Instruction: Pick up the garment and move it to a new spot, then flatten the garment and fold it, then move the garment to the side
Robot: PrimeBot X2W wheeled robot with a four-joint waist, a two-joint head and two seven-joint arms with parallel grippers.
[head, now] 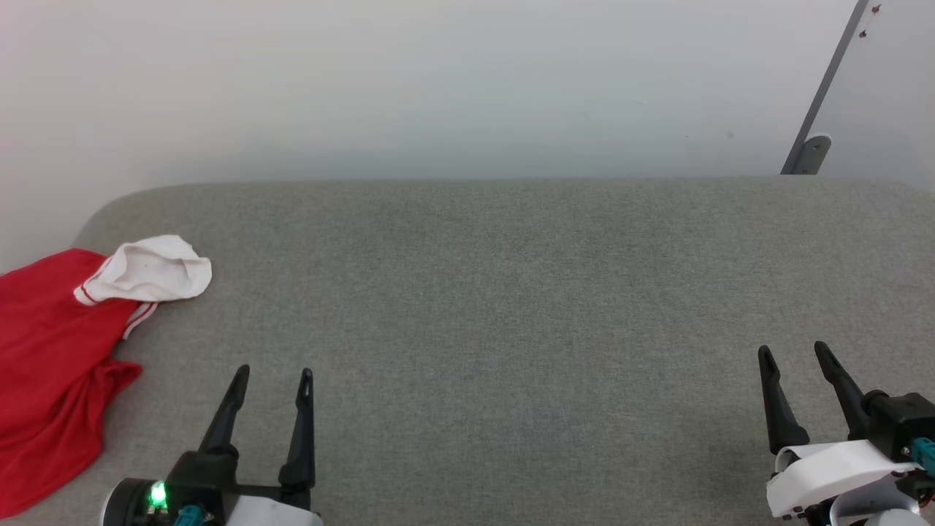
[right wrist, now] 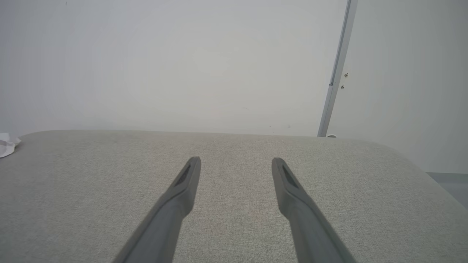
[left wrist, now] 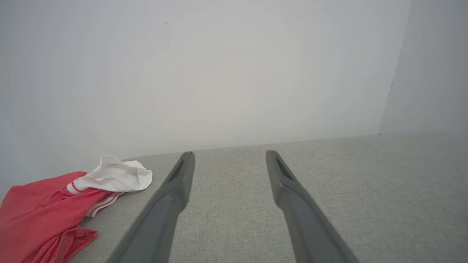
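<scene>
The garment (head: 51, 351) lies crumpled at the far left of the grey padded surface (head: 511, 307), red with a white sleeve (head: 153, 269) bunched on top and striped trim showing; part of it runs past the left edge of the head view. In the left wrist view the garment (left wrist: 40, 215) sits low at the left, its white sleeve (left wrist: 117, 175) beside my left finger. My left gripper (head: 274, 374) (left wrist: 228, 155) stands open just right of the garment, not touching it. Far to the right, my right gripper (head: 792, 351) (right wrist: 236, 160) is open over bare fabric.
A pale wall (head: 438, 88) rises right behind the surface's rounded back edge. A grey metal strip with a bracket (head: 807, 153) leans at the back right. The surface's right corner (right wrist: 413, 164) curves down toward the floor.
</scene>
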